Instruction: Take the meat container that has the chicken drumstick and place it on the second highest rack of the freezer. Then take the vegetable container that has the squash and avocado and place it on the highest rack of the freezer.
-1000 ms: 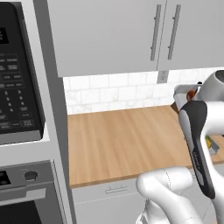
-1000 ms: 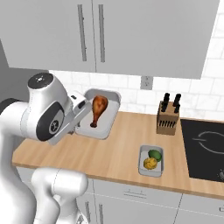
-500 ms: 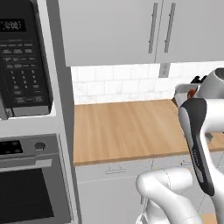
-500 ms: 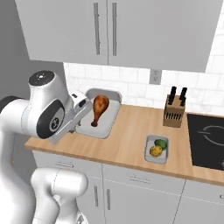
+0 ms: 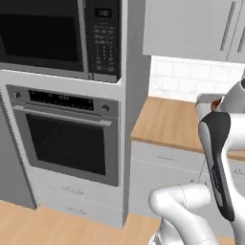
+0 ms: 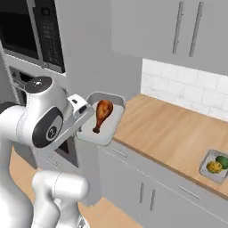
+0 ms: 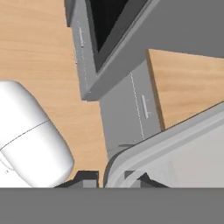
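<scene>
Wooden and bare, the surface (image 5: 165, 122) in the left base view runs from a tall grey column toward white wall tile (image 5: 191, 79). That column holds a black microwave (image 5: 60, 36) above a built-in oven (image 5: 67, 141) with a dark glass door. Grey upper cabinets (image 5: 191, 26) hang over the surface, grey drawers sit below it, and the floor (image 5: 57, 229) is light wood.

From the right base view, the arm holds the meat container (image 6: 102, 124), a pale grey tray, in the air off the end of the surface (image 6: 178, 133), in front of the oven column. The chicken drumstick (image 6: 103, 114) lies inside it, bone end pointing down toward the near rim. Far along the surface, near its front edge, the vegetable container (image 6: 209, 171) rests with the squash and avocado (image 6: 217, 164) in it.

Seen through the hand view, the claw (image 7: 111, 177) is pinched on the rim of the meat container (image 7: 183, 148), one tip on each side of the wall. Below lie the wooden floor (image 7: 39, 52), grey cabinet fronts and a strip of the surface (image 7: 188, 83).
</scene>
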